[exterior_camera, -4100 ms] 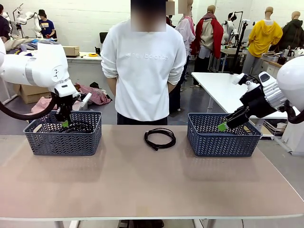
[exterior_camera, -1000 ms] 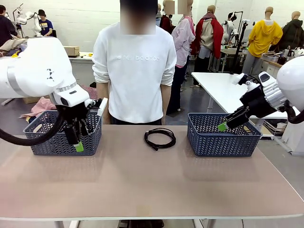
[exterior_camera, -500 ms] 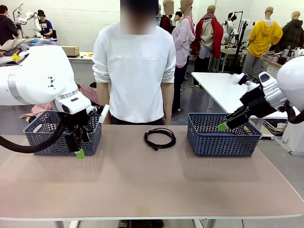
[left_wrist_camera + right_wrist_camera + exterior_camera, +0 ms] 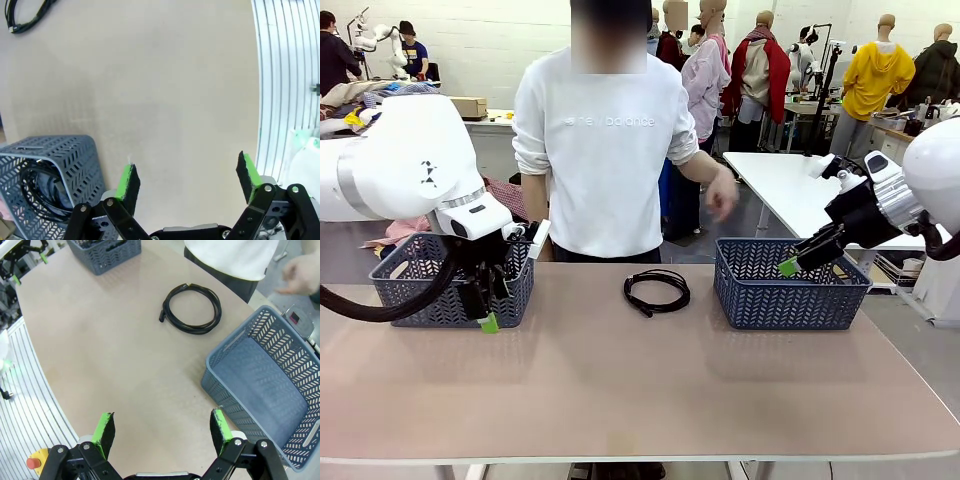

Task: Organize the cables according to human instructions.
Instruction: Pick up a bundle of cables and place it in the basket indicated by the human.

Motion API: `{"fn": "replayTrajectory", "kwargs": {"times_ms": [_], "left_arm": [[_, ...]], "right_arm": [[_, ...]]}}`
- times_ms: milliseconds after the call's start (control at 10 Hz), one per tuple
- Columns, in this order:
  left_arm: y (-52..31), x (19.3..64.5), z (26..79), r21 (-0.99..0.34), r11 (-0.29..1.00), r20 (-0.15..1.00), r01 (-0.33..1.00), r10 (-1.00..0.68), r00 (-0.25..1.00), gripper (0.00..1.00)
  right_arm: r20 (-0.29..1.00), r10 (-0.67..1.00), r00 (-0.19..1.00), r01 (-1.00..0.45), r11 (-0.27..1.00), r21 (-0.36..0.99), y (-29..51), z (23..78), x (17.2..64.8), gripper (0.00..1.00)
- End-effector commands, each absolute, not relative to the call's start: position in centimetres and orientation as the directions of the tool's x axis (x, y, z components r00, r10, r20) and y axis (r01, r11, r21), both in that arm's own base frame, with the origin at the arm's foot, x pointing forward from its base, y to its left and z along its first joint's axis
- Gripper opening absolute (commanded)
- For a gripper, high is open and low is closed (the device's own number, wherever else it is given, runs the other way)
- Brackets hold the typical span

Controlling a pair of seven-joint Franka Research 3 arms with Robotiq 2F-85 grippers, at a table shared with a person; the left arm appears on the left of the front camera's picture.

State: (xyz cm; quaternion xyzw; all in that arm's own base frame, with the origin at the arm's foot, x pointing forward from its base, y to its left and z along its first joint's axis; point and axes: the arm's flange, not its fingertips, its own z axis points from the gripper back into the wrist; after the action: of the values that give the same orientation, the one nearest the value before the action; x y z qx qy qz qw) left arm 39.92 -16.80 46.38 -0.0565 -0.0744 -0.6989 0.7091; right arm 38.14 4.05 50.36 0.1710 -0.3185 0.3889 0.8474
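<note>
One coiled black cable [image 4: 657, 291] lies on the table's far middle, between two baskets; it also shows in the right wrist view [image 4: 192, 308] and at the top left of the left wrist view [image 4: 24, 14]. More coiled cables [image 4: 41, 186] lie inside the left basket [image 4: 62, 150]. My left gripper [image 4: 485, 310] hangs open and empty, pointing down just in front of that basket [image 4: 415, 300], its fingers spread wide [image 4: 186, 172]. My right gripper [image 4: 788, 267] is open and empty above the right basket [image 4: 770, 295], looking down on the table [image 4: 162, 427].
The right basket [image 4: 295, 375] holds nothing. A person in a white top stands at the far edge with one hand [image 4: 722, 195] raised out to the side above the right basket's far left corner; it shows blurred in the right wrist view [image 4: 300, 275].
My left gripper has come up out of the left basket and now hangs in front of it. The person's arm has swung out from behind the back. My right arm has not moved.
</note>
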Motion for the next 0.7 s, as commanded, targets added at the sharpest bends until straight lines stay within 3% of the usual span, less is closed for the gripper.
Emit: {"fn": "replayTrajectory", "kwargs": {"times_ms": [0,600], "left_arm": [[-16.61,40.02,46.44,0.025,0.020,0.185,0.999,-0.983,0.015,1.00],[-16.61,40.02,46.44,0.025,0.020,0.185,0.999,-0.983,0.015,1.00]], "right_arm": [[0.691,0.548,0.471,-0.783,0.621,0.042,3.84,50.16,38.31,1.00],[0.691,0.548,0.471,-0.783,0.621,0.042,3.84,50.16,38.31,1.00]]}}
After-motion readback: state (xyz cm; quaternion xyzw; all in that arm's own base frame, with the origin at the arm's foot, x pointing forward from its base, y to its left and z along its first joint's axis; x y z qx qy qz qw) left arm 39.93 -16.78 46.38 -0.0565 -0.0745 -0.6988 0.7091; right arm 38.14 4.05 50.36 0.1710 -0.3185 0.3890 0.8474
